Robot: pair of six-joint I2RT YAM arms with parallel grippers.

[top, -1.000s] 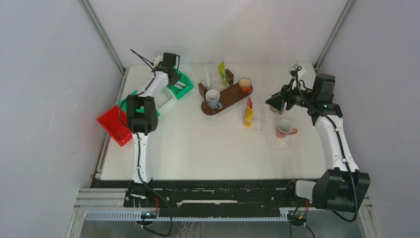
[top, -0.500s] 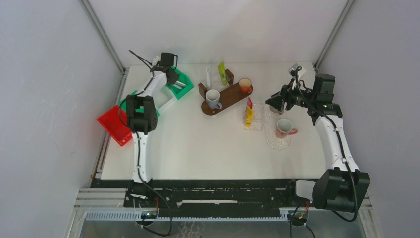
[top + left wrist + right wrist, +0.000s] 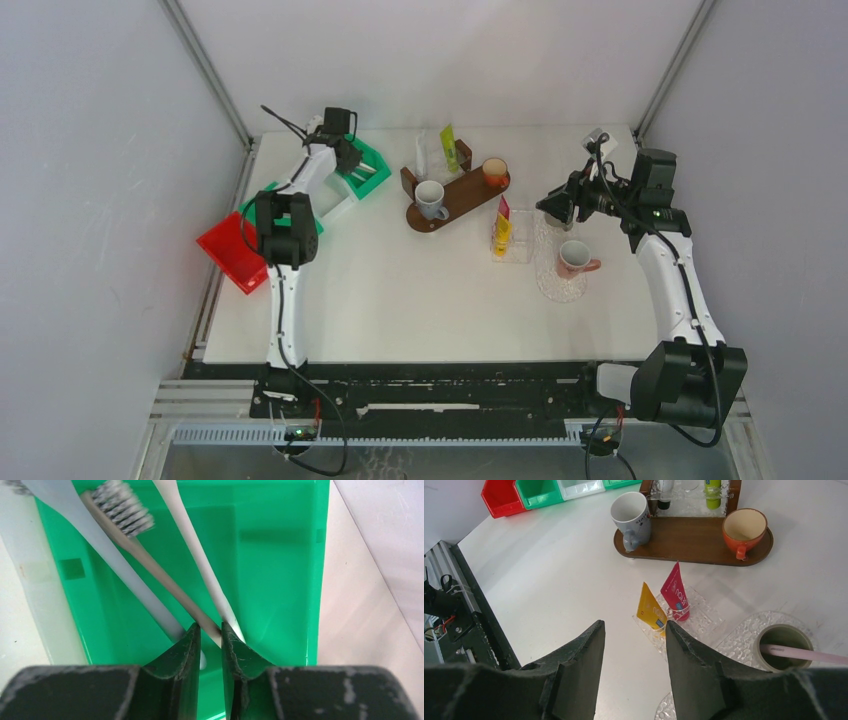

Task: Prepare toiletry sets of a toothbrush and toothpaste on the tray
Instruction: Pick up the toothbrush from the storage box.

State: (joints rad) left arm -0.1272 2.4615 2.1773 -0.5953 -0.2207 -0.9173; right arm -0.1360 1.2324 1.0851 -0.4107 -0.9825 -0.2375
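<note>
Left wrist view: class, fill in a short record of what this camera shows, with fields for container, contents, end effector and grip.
container: green bin
contents: three toothbrushes lying crossed: grey handle, beige handle with bristles, white handle
end effector: left end effector, low in the bin, fingers nearly together
grip: the beige handle passes between the fingertips; whether it is clamped cannot be told

White counter (image 3: 400, 310) lying under soft, even light. Pale grey walls (image 3: 450, 60) enclosing it on three sides. Metal posts (image 3: 208, 75) rising at far corners. Black rail (image 3: 450, 385) running along near edge.
</note>
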